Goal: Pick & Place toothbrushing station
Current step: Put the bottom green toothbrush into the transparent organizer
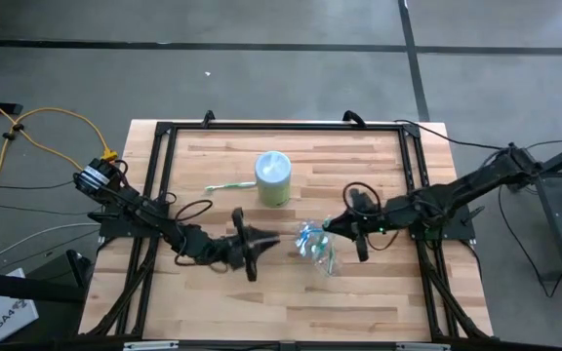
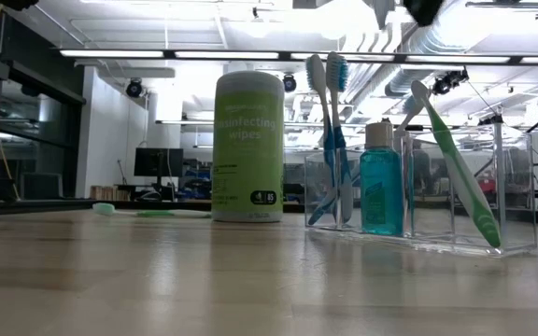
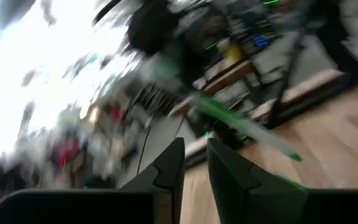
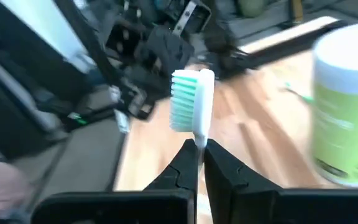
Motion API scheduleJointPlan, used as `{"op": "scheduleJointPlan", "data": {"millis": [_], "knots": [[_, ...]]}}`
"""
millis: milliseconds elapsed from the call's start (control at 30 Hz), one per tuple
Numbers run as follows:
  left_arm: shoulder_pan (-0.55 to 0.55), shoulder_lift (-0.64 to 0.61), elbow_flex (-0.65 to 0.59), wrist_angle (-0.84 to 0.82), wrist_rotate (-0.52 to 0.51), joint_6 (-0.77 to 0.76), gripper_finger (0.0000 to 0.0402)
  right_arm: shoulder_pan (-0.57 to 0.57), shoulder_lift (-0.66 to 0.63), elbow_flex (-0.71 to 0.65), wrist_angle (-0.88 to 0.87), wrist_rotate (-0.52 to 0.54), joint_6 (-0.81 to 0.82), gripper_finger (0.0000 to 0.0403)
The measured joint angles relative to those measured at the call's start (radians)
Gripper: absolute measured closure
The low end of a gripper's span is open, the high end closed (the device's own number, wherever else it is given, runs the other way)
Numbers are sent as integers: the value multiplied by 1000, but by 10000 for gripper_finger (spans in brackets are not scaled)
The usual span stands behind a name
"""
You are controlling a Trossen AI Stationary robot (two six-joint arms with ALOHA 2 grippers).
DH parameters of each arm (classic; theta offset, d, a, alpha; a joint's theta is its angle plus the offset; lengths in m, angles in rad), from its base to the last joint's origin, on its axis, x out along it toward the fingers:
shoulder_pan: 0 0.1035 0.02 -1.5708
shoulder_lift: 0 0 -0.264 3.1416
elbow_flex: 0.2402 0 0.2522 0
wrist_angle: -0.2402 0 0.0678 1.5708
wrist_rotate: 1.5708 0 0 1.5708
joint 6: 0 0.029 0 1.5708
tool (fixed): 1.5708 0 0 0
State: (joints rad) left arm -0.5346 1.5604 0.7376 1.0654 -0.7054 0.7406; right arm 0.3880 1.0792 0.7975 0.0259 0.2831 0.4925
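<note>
1. Looking straight down from the high view, the wooden table (image 1: 261,302) carries a green canister of wipes (image 1: 272,177) near its far middle, with a green-white toothbrush (image 1: 227,186) lying flat just to its left. The clear plastic container (image 1: 317,244) sits right of centre. The left gripper (image 1: 259,242) reaches in from the left and stops short of the container; whether its fingers are apart cannot be told from here. The right gripper (image 1: 332,227) comes in from the right and sits at the container's upper edge.
2. From the low view, the clear container (image 2: 502,201) stands on the tabletop with two blue-white toothbrushes (image 2: 330,140) upright in its left compartment, a small blue bottle with a white cap (image 2: 380,191) in the next one, and a green-white toothbrush (image 2: 456,168) leaning in the right part. The wipes canister (image 2: 248,147) stands behind and left of it; another toothbrush (image 2: 148,212) lies flat farther left.
3. In the left wrist view, the left gripper (image 3: 194,158) shows a narrow gap between its fingers with nothing in it; a blurred green streak (image 3: 244,127) crosses beyond them.
4. In the right wrist view, the right gripper (image 4: 199,155) is pinched on the neck of a green-bristled toothbrush (image 4: 191,106), its head upright above the fingertips, with the canister (image 4: 347,106) to one side.
</note>
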Motion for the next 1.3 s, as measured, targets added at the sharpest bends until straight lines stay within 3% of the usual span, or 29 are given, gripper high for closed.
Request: {"op": "scheduleJointPlan", "data": {"millis": [167, 267, 567, 733, 900, 1300], "knots": [[-12, 0, 0, -3, -195, -295, 339, 80, -18, 0, -126, 147, 19, 399], [-32, 0, 0, 6, -226, -405, 339, 127, -7, 0, -144, 190, 27, 399], [-56, -6, 5, 61, -258, -433, 339, 280, 2, 0, -246, 368, 66, 399], [-56, -6, 5, -7, -272, -518, 339, 333, 16, 0, -286, 447, 90, 399], [-56, -6, 5, -30, -269, -569, 339, 342, 56, 0, -287, 460, 101, 399], [-58, -6, 5, -34, -268, -577, 339, 397, 221, 0, -314, 602, 361, 399]]}}
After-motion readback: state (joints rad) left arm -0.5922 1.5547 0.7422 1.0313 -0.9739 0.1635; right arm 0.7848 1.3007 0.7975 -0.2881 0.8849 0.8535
